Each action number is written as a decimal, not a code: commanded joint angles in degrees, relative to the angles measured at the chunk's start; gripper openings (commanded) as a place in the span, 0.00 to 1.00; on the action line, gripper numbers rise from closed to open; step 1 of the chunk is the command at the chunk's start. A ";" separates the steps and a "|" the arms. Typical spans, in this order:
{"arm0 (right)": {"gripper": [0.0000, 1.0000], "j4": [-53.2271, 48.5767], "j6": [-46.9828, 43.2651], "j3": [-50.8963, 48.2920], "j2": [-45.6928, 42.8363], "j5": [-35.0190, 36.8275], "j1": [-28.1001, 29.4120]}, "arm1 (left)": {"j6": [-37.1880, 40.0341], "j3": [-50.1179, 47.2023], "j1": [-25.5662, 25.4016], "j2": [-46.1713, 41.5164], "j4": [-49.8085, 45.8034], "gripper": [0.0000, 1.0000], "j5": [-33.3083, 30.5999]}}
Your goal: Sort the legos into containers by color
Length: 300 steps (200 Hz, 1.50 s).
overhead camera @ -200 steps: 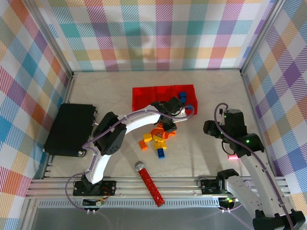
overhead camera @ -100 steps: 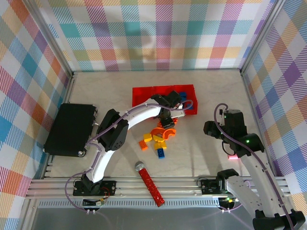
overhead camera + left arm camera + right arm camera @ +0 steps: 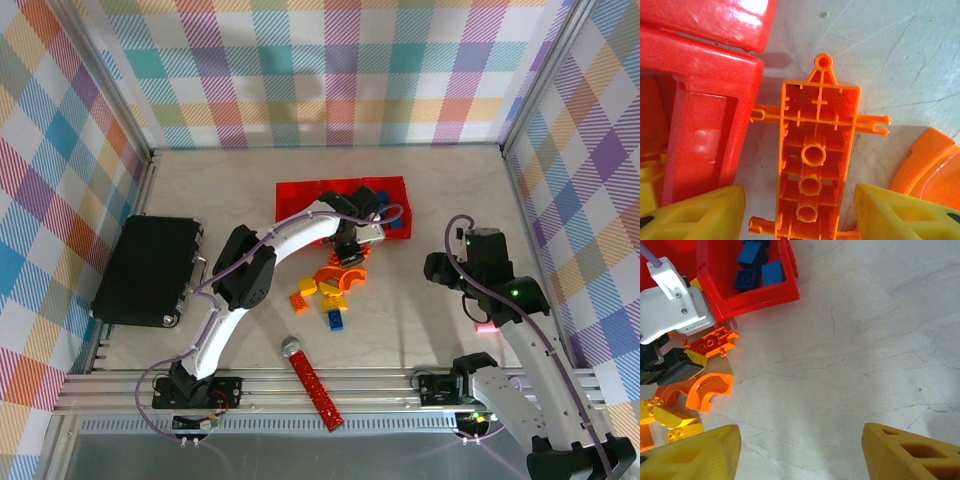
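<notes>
The pale marbled surface [image 3: 440,190] carries a black case [image 3: 148,270] well to the left of the containers [image 3: 300,205], a row of red bins. A red studded stick [image 3: 312,385] lies well on the near side of the containers.

The left fingers [image 3: 690,215] hang just off the containers' near wall. They are spread apart on either side of an orange brick [image 3: 817,160] and are not clamped on it. The right fingers [image 3: 910,455] are well to the right of the containers, wide apart over bare surface with nothing between them.

The orange brick lies hollow side up, just beside the containers' near wall, with one side pin reaching it. An orange arch [image 3: 935,165] curves just on the near side of it. The loose legos [image 3: 325,290], orange, yellow and one blue, are heaped near the containers' near side. The blue legos [image 3: 755,265] sit in the rightmost bin.
</notes>
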 commanded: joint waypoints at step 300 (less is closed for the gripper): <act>0.65 -1.77 -1.15 0.59 -1.33 -0.39 -0.51 | -1.52 1.40 -3.89 0.77 -2.53 0.33 0.59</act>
